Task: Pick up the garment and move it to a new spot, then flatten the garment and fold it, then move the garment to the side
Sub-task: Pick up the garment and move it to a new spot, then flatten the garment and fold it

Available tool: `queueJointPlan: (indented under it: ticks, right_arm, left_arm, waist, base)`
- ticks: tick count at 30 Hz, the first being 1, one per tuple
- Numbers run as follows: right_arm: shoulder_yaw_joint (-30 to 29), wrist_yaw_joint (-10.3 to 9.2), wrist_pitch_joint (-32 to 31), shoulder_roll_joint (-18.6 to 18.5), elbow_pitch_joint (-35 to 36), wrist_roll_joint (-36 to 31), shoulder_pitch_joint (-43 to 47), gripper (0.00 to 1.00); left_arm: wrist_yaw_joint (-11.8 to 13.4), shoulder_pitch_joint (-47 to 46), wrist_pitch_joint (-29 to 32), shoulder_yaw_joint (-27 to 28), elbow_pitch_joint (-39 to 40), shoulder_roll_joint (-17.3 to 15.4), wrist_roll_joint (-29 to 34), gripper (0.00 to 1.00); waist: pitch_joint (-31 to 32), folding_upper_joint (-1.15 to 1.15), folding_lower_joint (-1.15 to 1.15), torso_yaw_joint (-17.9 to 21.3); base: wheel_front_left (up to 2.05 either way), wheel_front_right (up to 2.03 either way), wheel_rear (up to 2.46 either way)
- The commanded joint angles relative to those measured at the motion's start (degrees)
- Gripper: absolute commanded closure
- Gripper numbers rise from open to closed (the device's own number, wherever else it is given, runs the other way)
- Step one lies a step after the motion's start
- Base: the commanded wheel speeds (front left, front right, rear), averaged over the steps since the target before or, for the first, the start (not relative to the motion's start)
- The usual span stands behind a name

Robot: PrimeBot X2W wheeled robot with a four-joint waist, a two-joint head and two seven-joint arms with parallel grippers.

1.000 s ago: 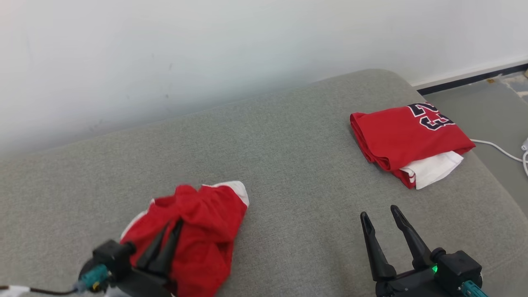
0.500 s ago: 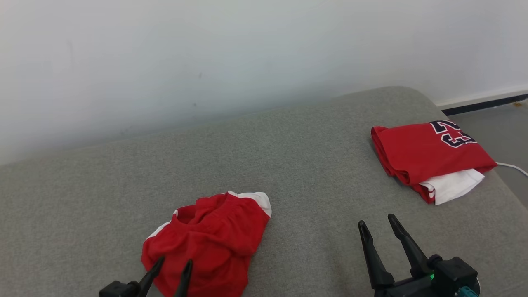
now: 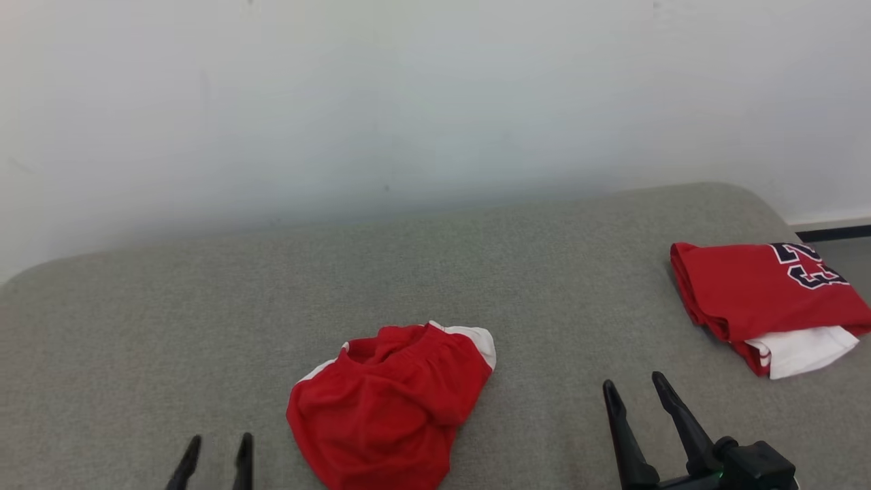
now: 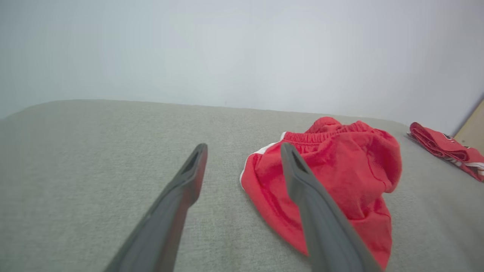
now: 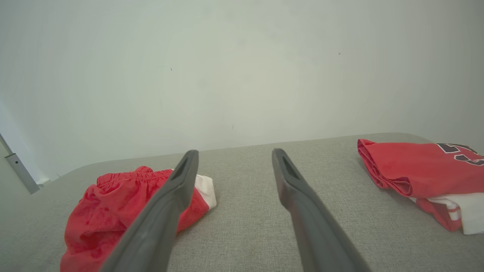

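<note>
Nearest, the left end effector (image 3: 220,439) hung with its two fingers apart and empty, just left of the crumpled red shorts (image 3: 391,401) and a little nearer than them, not touching the cloth. The right end effector (image 3: 633,380), likewise spread and holding nothing, stood to the right of the shorts, well apart from them. The shorts lay in a loose heap on the grey cushion (image 3: 204,306), between the two end effectors and slightly beyond their tips. Their gathered waistband (image 3: 401,337) was turned toward the far side of the heap, and a white panel showed at the far right corner. I judged the garment light, soft and limp: it would sag and bunch from a single pinch, and thin cloth might slip from smooth fingers. The thicker, elastic waistband looked the surest place to take hold, one end effector at each end for spreading it flat. Farther off, right of and beyond the shorts, a folded red jersey (image 3: 762,292) rested near the cushion's edge, and a pale wall (image 3: 408,102) rose behind.
</note>
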State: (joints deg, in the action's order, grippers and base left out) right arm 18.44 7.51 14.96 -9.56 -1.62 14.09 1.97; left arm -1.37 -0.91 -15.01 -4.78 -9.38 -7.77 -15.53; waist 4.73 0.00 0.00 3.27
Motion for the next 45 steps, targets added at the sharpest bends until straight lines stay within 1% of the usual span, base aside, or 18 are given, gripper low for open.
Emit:
queueJointPlan:
  ticks: [1,3,4,9,17,22,31,45]
  right_arm:
    - [-0.49,-0.04,0.27,0.05,0.21,-0.34,0.93,0.00]
    - [-0.97,-0.04,0.27,0.17,0.31,-0.53,1.59,0.00]
    - [-1.43,-0.04,0.27,0.23,0.56,-0.61,1.77,0.00]
    - [-2.65,-0.04,0.27,0.71,1.26,-0.91,3.74,0.00]
    - [-2.71,-0.04,0.27,0.94,1.19,-1.16,5.76,0.00]
    - [-1.97,-0.04,0.27,1.13,1.00,-1.41,6.87,0.00]
    - [-1.14,-0.04,0.27,1.22,0.68,-1.17,7.29,0.00]
    - [-0.93,-0.04,0.27,0.72,0.72,-0.51,7.19,0.00]
  left_arm:
    - [1.00,1.80,-0.20,1.77,1.75,0.44,1.72,0.00]
    - [1.35,3.19,-0.20,3.79,4.29,1.53,2.74,0.00]
    - [1.10,3.85,-0.20,4.43,5.49,1.85,3.23,0.00]
    - [-1.45,7.24,-0.20,6.78,9.99,3.42,4.46,0.00]
    - [-2.53,10.74,-0.21,8.90,15.19,4.33,7.08,0.00]
    - [-3.27,13.25,-0.21,8.86,17.24,4.70,8.36,0.00]
    - [-3.41,14.85,-0.21,8.26,16.28,4.86,10.19,0.00]
    - [-2.19,13.80,-0.21,6.59,15.44,4.86,9.59,0.00]
  waist:
    - [1.39,0.00,0.00,-1.58]
    - [1.89,0.00,0.00,-2.07]
    - [2.10,0.00,0.00,-2.34]
    - [3.25,0.00,0.00,-3.23]
    - [3.90,0.00,0.00,-3.56]
    - [4.03,0.00,0.00,-3.39]
    - [3.84,0.00,0.00,-3.17]
    - [3.66,0.00,0.00,-3.19]
  base:
    - [0.00,0.00,0.00]
    - [0.00,0.00,0.00]
    - [0.00,0.00,0.00]
    - [0.00,0.00,0.00]
    - [0.00,0.00,0.00]
    - [0.00,0.00,0.00]
    - [0.00,0.00,0.00]
    - [0.00,0.00,0.00]
